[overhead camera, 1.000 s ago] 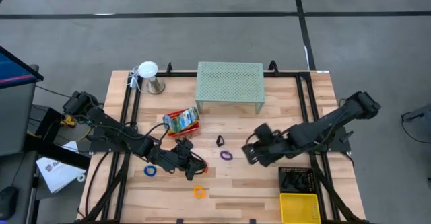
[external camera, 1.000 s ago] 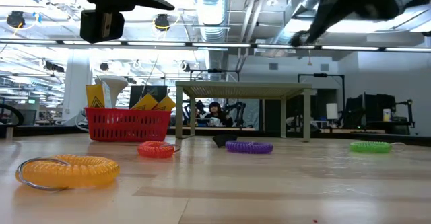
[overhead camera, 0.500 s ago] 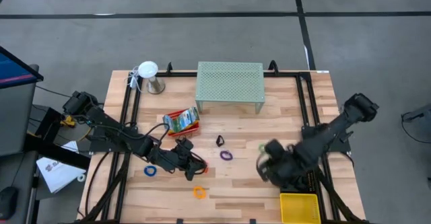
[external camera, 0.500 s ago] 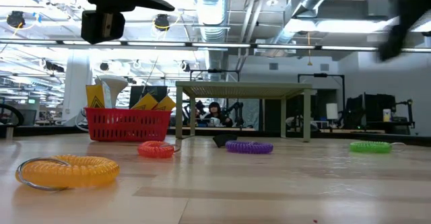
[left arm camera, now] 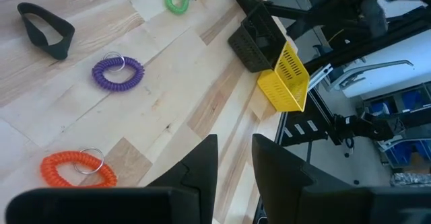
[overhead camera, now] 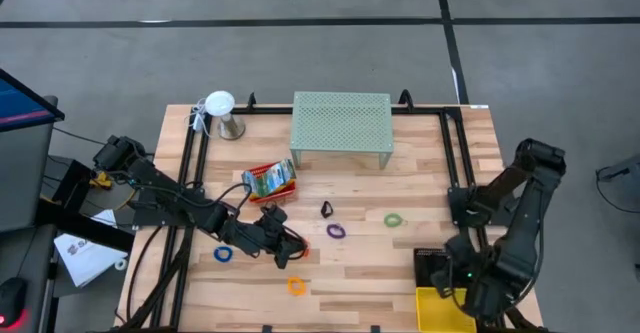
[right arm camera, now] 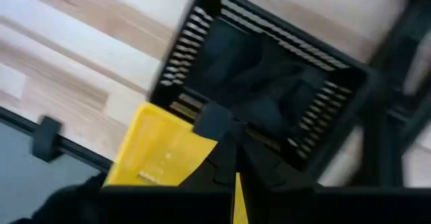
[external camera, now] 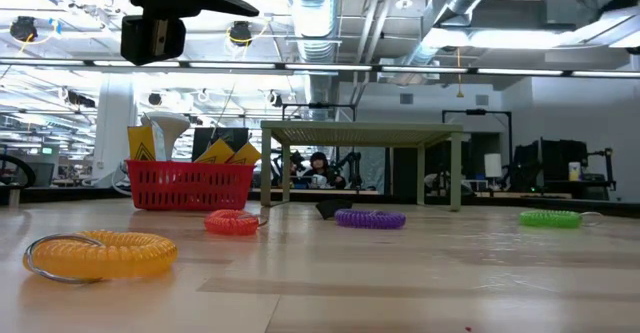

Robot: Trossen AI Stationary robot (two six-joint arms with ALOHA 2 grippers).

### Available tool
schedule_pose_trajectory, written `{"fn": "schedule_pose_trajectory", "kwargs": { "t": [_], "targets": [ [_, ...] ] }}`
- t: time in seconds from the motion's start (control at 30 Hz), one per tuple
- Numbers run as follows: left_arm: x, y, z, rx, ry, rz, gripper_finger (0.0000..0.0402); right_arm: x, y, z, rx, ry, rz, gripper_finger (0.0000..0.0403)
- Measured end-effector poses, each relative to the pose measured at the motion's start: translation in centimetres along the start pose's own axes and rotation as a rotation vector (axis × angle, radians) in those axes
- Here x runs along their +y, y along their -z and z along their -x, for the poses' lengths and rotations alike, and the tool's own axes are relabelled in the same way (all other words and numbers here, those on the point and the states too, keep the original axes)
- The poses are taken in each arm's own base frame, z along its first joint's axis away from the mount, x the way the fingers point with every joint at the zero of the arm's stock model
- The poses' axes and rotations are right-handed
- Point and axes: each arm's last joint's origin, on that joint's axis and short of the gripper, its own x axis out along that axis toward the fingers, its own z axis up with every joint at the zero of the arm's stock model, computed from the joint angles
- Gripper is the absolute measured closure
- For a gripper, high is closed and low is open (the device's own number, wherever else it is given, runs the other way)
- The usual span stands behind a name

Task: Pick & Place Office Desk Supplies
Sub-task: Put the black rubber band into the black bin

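Note:
My left gripper (overhead camera: 287, 250) (left arm camera: 234, 158) hovers over the table's near-middle, slightly open and holding nothing. A red coil loop (left arm camera: 74, 171) lies beside it. A purple loop (overhead camera: 336, 231), a black clip (overhead camera: 327, 210) and a green loop (overhead camera: 393, 219) lie farther right. Blue (overhead camera: 223, 254) and orange (overhead camera: 297, 286) loops lie nearer. Crayon boxes (overhead camera: 270, 178) stand in the red tray. My right gripper (overhead camera: 464, 276) (right arm camera: 229, 142) hangs over the black tray (right arm camera: 269, 83), shut on a small black piece. My right gripper pinches a small black piece (right arm camera: 212, 120), seemingly a clip, at its fingertips, pointing down from above. The piece is lifted clear above the black tray. The fingers hide which part of it they hold.
The mint-green mesh shelf (overhead camera: 341, 128) stands at the far middle, with a white lamp-like stand (overhead camera: 222, 113) to its left. The yellow tray (overhead camera: 445, 308) sits at the near-right corner beside the black tray (overhead camera: 437, 263). Bare wood lies between the loops and the near edge.
My right arm has swung from beside the green loop at the table's middle toward the near-right corner, and it now hangs over the black tray. The green loop has stayed on the table.

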Motion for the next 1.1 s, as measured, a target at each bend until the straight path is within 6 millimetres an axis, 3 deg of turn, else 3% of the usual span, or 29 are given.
{"fn": "schedule_pose_trajectory", "kwargs": {
  "t": [0.23, 0.7, 1.1],
  "targets": [
    [0.0, 0.0, 0.0, -0.001, 0.000, 0.001, 0.0314, -0.6, -1.4, 0.7, -0.033, 0.032, -0.006, 0.0403],
    [0.0, 0.0, 0.0, -0.001, 0.000, 0.009, 0.0314, -0.4, -1.2, 0.7, -0.026, 0.007, 0.023, 0.0390],
    [0.0, 0.0, 0.0, -0.001, 0.000, 0.010, 0.0314, -0.2, -1.3, 0.7, -0.049, -0.022, 0.025, 0.0288]
  ]
}}
